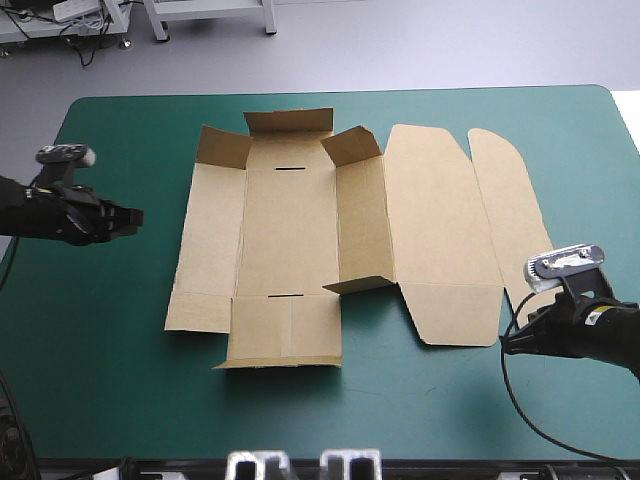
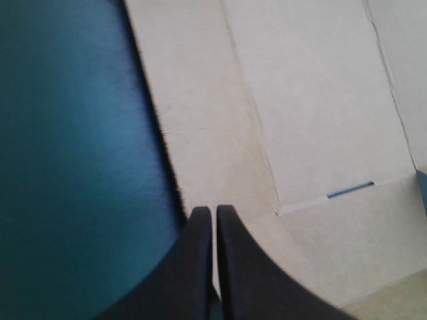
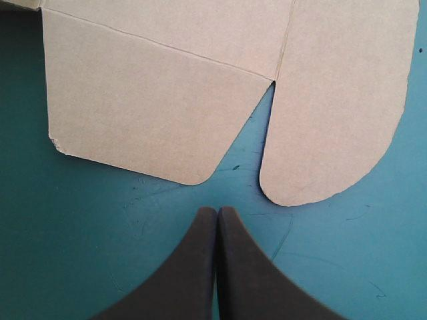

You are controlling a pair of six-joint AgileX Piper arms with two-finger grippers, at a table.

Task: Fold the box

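- My left claw (image 1: 133, 217): clenched on nothing, the two black fingers pressed into one point. It hangs over the bare teal-green cover (image 1: 110, 340).
- Ahead of that claw: the left edge of the box (image 1: 290, 235). From the high view the tip stands apart from the board. From the left wrist view the tip sits right at the edge, and I cannot tell whether it touches.
- The box lies on the cover between my two claws, a brown sheet, mostly flat.
- At the end of the box far from both claws, the far flap (image 1: 288, 122) and the two corner flaps (image 1: 222, 147) stand raised.
- A small flap (image 1: 358, 284) near the sheet's middle is tilted up.
- Toward my right claw: the wide lid panel (image 1: 440, 225) lies flat.
- My right claw (image 1: 510, 345): clenched, empty, over the cover.
- Just ahead of its tip: two rounded tabs (image 3: 333, 100) of the box, with a wedge of cover between them. The tip is near them but clear of the board.
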